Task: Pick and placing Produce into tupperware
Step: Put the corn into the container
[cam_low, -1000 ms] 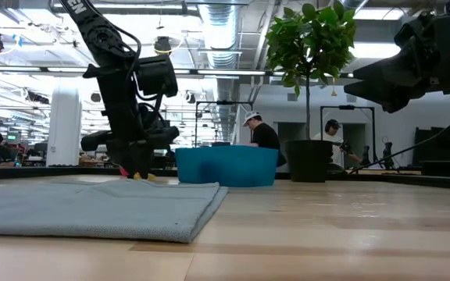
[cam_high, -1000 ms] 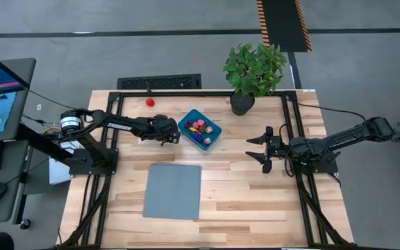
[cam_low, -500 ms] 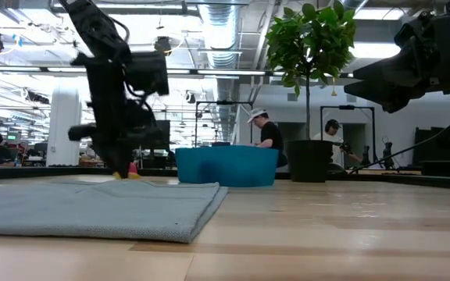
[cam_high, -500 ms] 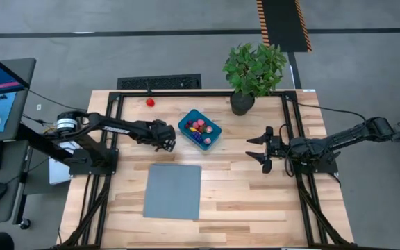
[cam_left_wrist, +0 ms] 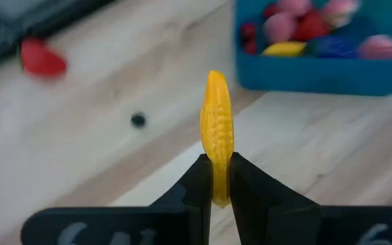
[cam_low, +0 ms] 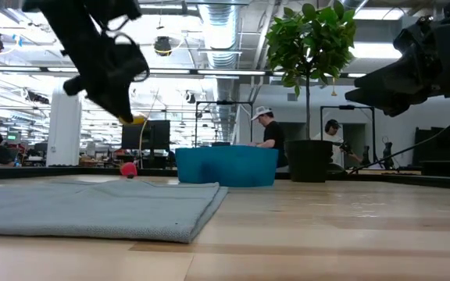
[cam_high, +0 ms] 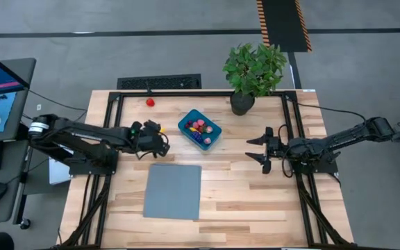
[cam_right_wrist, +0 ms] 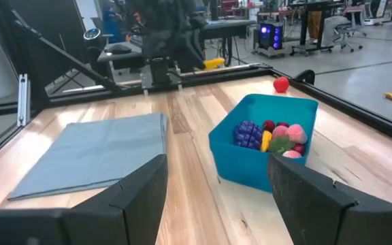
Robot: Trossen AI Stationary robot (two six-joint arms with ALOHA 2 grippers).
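The left gripper [cam_left_wrist: 218, 178] pinches a yellow toy corn cob [cam_left_wrist: 217, 131] above the table, left of the teal tupperware [cam_high: 200, 128] holding other produce [cam_right_wrist: 274, 135]. The right gripper [cam_high: 255, 150] waits open, right of the tupperware.

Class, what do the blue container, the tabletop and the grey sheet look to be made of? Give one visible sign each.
Blue container: probably plastic; smooth, evenly coloured moulded walls.
Tabletop: wood, pale planks with visible grain.
Grey sheet: likely cloth; in the low view its edge looks soft and folded.
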